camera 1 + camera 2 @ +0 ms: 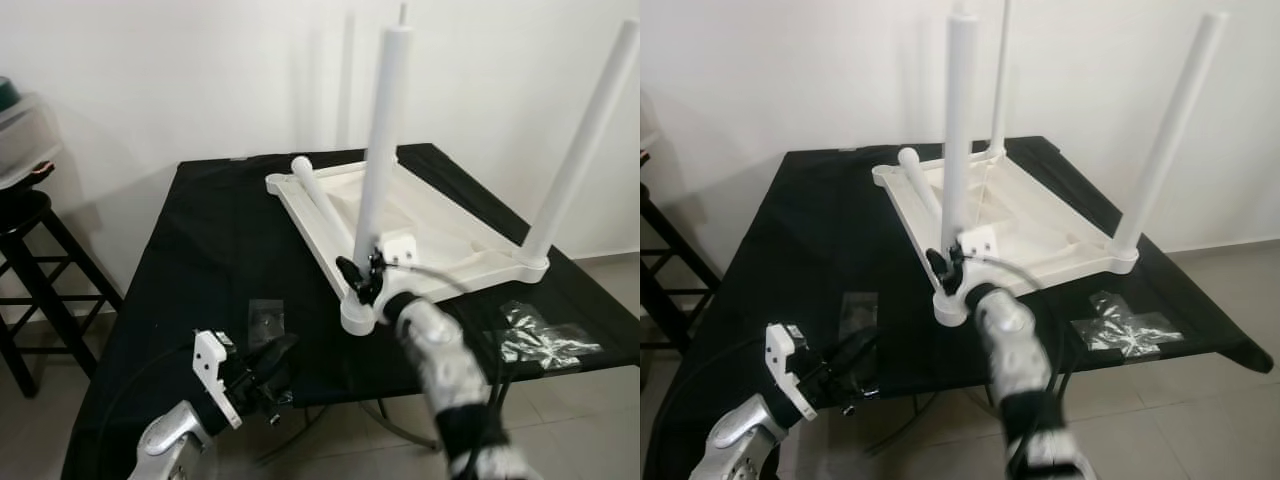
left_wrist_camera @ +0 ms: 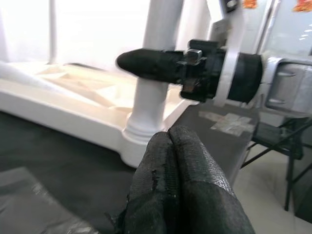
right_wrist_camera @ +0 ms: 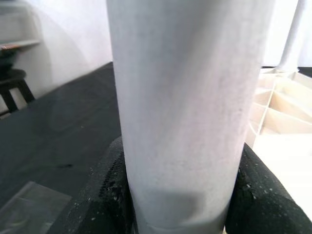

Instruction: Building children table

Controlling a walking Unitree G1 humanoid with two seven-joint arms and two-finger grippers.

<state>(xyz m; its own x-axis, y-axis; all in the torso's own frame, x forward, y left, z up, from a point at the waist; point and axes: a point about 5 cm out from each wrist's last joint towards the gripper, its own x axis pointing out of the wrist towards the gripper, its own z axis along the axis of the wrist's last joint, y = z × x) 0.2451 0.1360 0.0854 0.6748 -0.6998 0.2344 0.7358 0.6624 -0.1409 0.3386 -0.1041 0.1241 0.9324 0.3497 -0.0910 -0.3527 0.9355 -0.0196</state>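
A white children's table top (image 1: 440, 235) lies upside down on a black-covered table (image 1: 220, 230). Three white legs stand up from its corners: a near one (image 1: 380, 140), a right one (image 1: 585, 140) and a thin-looking far one (image 1: 1000, 75). A loose fourth leg (image 1: 320, 200) lies across the frame. My right gripper (image 1: 362, 278) is shut on the base of the near leg (image 3: 185, 112), one finger on each side. My left gripper (image 1: 275, 360) hovers low at the table's front edge, its fingers (image 2: 180, 185) pressed together on nothing.
A clear plastic bag (image 1: 540, 335) lies on the cloth at the front right, another flat bag (image 1: 265, 322) at the front left. A dark wooden stool (image 1: 30, 270) stands to the left by the white wall. Curved metal legs show under the table edge.
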